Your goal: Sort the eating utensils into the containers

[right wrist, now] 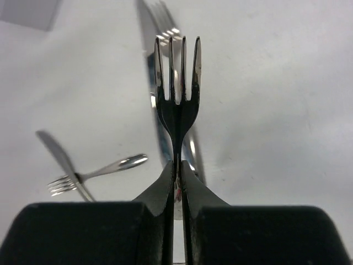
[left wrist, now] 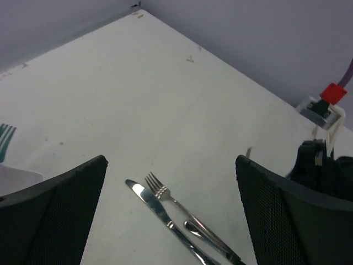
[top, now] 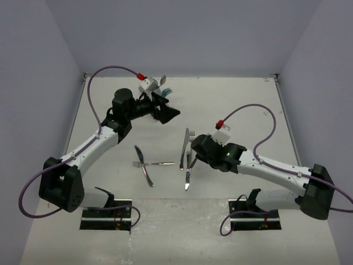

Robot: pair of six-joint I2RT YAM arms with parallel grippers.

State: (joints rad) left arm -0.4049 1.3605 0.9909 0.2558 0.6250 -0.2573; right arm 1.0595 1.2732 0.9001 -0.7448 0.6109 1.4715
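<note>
Right fingers point(right wrist: 160, 193): pressed together on the narrow neck of a silver fork point(right wrist: 177, 83); its tines point to the top of the wrist frame.
Left fingers point(left wrist: 55, 221): spread wide, holding nothing.
Fork place: just right of the centre in the top view, over the surface point(top: 231, 99); I cannot tell if it is already lifted free.
Containers point(top: 148, 85): upper centre-left of the top view, well apart from the fork, with a teal utensil point(top: 166, 90) and others already inside.
Other utensils: knives point(top: 188, 175) lie right under the held fork; a crossed fork and knife point(top: 146, 164) lie left of centre.
Risk, turning: the pinch is thin and on a smooth neck, so the fork may swing or slip out during transport.
Risk, dragging: the hidden handle may catch the knives below and push them.
Risk, collision: the left arm point(top: 99, 138) stands just beside the containers, so the right arm may meet it there.
Risk, compartment: which one takes forks is not visible.
</note>
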